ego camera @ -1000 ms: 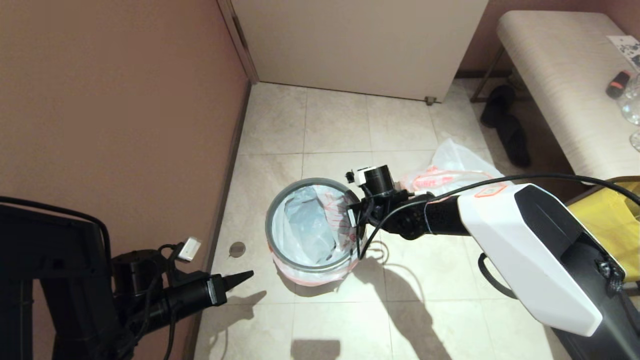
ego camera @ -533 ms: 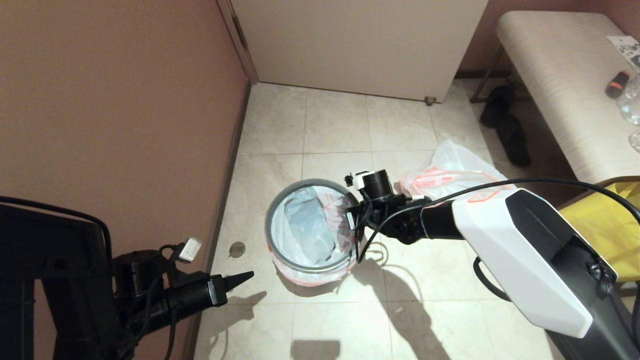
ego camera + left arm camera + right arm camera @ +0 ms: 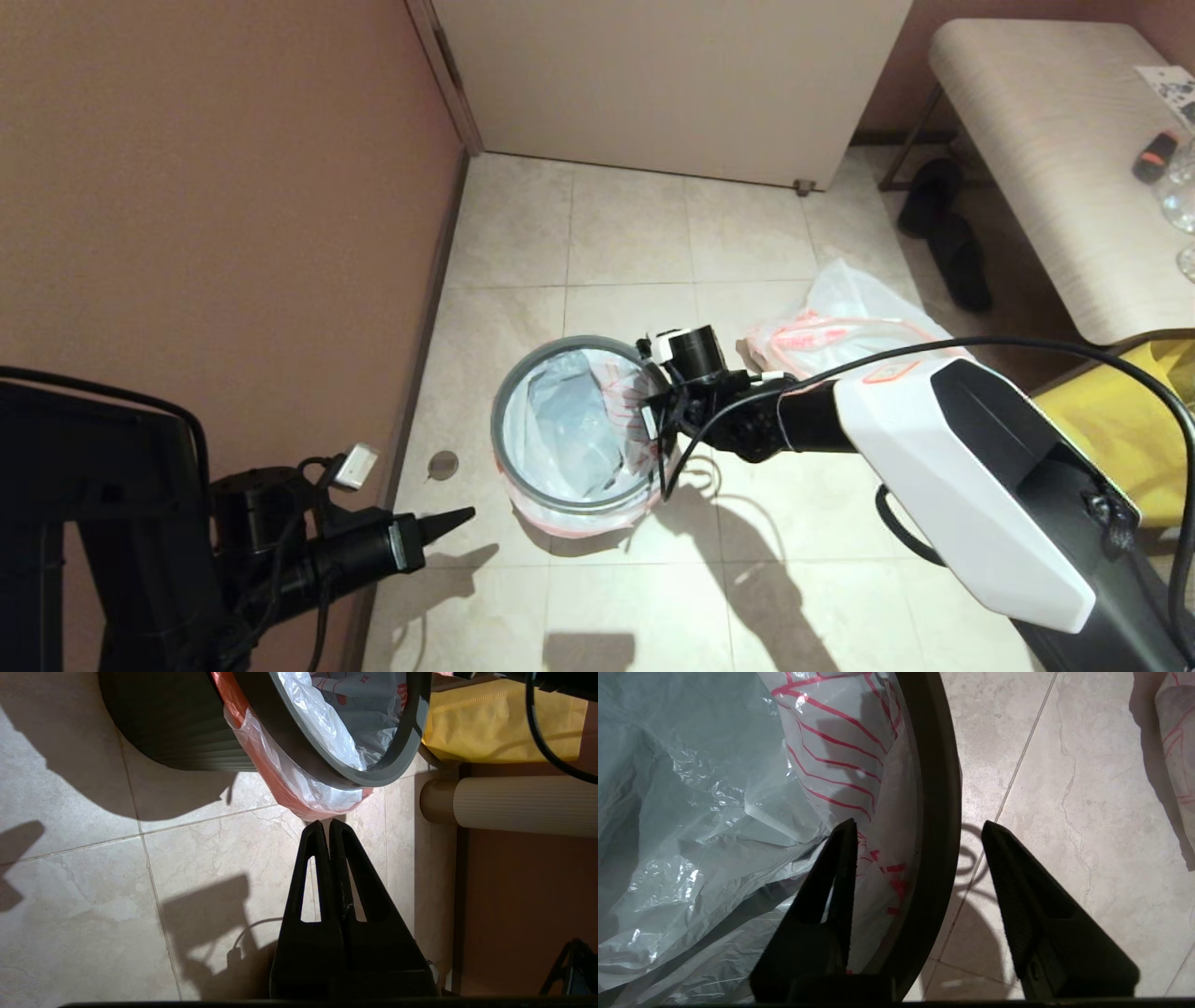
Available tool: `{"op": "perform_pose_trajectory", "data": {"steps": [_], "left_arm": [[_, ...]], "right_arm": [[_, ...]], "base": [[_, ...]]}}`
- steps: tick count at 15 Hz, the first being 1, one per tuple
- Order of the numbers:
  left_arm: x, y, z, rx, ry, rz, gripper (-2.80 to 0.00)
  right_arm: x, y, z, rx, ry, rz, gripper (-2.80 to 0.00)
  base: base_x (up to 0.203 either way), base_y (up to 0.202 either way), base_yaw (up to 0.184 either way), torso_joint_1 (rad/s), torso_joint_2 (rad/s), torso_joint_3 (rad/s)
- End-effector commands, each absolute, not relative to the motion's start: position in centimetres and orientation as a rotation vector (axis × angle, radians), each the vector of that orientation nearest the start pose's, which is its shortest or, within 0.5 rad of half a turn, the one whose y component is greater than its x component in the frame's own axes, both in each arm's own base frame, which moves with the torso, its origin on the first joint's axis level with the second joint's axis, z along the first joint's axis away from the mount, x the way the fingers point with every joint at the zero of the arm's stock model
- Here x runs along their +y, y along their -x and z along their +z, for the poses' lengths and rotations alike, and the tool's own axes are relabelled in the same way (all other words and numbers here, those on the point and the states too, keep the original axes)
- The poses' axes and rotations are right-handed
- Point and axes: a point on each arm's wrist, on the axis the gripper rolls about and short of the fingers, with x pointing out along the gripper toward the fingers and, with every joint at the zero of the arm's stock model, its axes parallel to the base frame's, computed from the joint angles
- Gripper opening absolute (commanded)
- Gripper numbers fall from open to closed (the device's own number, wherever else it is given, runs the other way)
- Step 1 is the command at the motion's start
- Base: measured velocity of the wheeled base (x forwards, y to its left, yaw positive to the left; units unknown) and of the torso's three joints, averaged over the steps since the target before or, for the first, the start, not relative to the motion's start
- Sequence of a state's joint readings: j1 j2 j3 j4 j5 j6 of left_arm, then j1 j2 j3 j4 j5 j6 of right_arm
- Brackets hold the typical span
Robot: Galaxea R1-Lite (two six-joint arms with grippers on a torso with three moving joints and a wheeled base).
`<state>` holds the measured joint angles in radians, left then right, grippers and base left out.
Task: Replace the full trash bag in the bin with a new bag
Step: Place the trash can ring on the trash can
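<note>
On a tiled floor (image 3: pixel 616 233) beside a brown wall, the bin (image 3: pixel 177 728) stands lined with the new bag (image 3: pixel 569 429), whose pink-red hem folds out under the grey hoop rim (image 3: pixel 504 392). The right gripper (image 3: pixel 917 830) hangs over the bin's right edge, its fingers (image 3: pixel 840 858) spread apart and straddling the rim, one inside against the red-printed plastic, the other outside above the floor; they hold nothing. The left gripper (image 3: pixel 325 823) is parked low near the wall, to the bin's left, its fingers pressed together and empty. Behind the right arm, the full trash bag (image 3: pixel 840 322) lies on the floor to the right of the bin, near a pale bench; what it holds appears hidden from the head camera. A yellow bag (image 3: pixel 1130 411) sits at far right.
</note>
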<state>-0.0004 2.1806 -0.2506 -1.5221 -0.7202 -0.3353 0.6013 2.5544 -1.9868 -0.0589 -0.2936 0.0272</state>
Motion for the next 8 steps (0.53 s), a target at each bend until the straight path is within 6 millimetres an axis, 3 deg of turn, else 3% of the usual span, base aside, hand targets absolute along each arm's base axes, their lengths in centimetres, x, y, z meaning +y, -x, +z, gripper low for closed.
{"op": "perform_pose_trajectory", "data": {"steps": [1, 6, 7, 8], "left_arm": [[-1.5, -27.2, 2.2, 0.46, 0.449, -0.654, -2.8], [-1.4, -27.2, 2.4, 0.455, 0.448, -0.65, -2.8], [-1.4, -27.1, 2.5, 0.452, 0.447, -0.652, -2.8], [-1.3, -27.0, 2.6, 0.45, 0.447, -0.656, -2.8]], "right_arm": [[29.4, -43.4, 10.0, 0.441, 0.185, 0.299, 0.0], [28.9, -42.4, 11.8, 0.445, 0.172, 0.274, 0.0], [28.8, -41.9, 12.3, 0.446, 0.156, 0.27, -2.8], [28.8, -41.2, 13.0, 0.447, 0.137, 0.273, -2.8]], "base": [[0.0, 0.0, 0.0, 0.0, 0.0, 0.0], [0.0, 0.0, 0.0, 0.0, 0.0, 0.0], [0.0, 0.0, 0.0, 0.0, 0.0, 0.0], [0.0, 0.0, 0.0, 0.0, 0.0, 0.0]]}}
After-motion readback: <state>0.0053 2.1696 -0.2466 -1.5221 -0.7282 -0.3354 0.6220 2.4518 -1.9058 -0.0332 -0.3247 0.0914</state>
